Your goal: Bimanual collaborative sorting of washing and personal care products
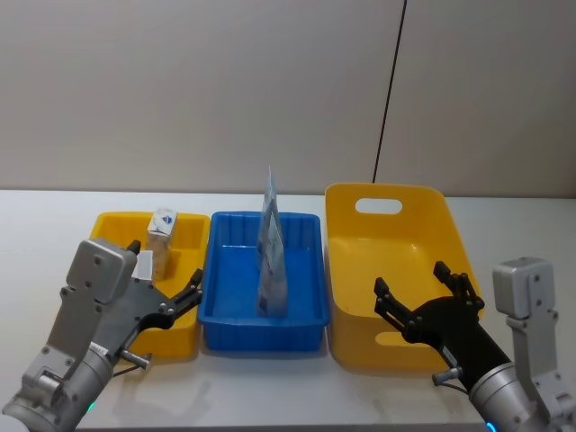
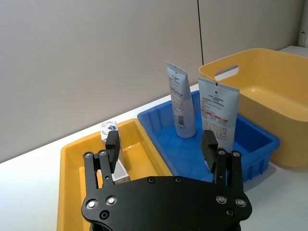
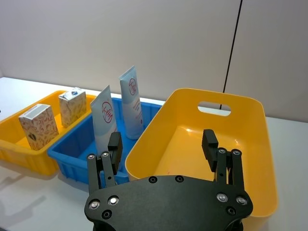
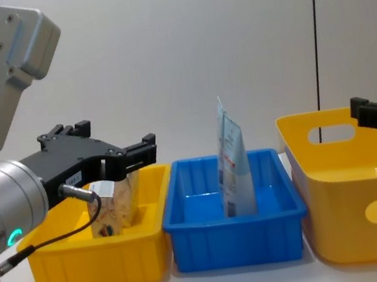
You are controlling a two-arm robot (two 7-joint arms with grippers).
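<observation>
While both arms hover low at the near side of the white table (image 1: pixel 270 396), three bins sit side by side across it. On the right is the deep yellow bin (image 1: pixel 423 192), in the middle the blue bin (image 1: pixel 261 335), and on the left the shallow yellow bin (image 1: pixel 193 227). The right gripper (image 3: pixel 162 140) hangs over the front of the deep yellow bin, fingers spread wide and gripping nothing. The left gripper (image 2: pixel 161 144) floats above the front of the shallow yellow bin, its fingers spread too and just as empty. Now the products: two pale blue tubes stand in the blue bin with their crimped ends up, the near tube (image 2: pixel 219 108) and the far tube (image 2: pixel 180 101) close together. In the shallow yellow bin, the white pack with red print (image 3: pixel 39 126) sits toward the front. Behind it, nearer the wall, stands the small tan carton (image 3: pixel 72 107).
</observation>
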